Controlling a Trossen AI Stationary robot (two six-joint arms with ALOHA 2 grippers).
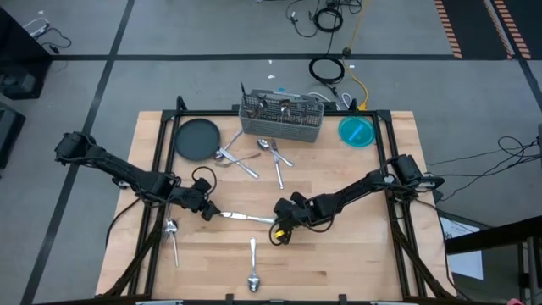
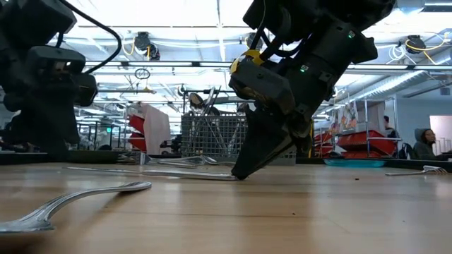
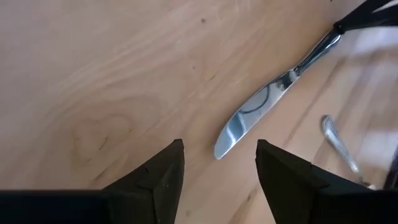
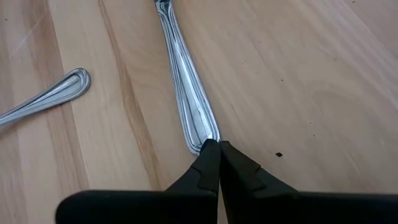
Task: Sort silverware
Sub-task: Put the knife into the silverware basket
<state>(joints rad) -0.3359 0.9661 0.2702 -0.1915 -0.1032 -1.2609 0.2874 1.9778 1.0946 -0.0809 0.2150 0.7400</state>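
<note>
While the knife (image 1: 247,218) lies flat between both arms, the left tool (image 1: 209,212) gapes wide at its blade tip; the right tool (image 1: 283,230), pinched closed, touches its handle end.

One camera hangs above, looking straight down on the whole table (image 1: 339,254) and both arms. Another sits at tabletop height, facing level across the wood into the room behind. Each wrist camera looks down close past its own fingers, and both frame the same knife (image 3: 273,99) (from opposite ends).
</note>
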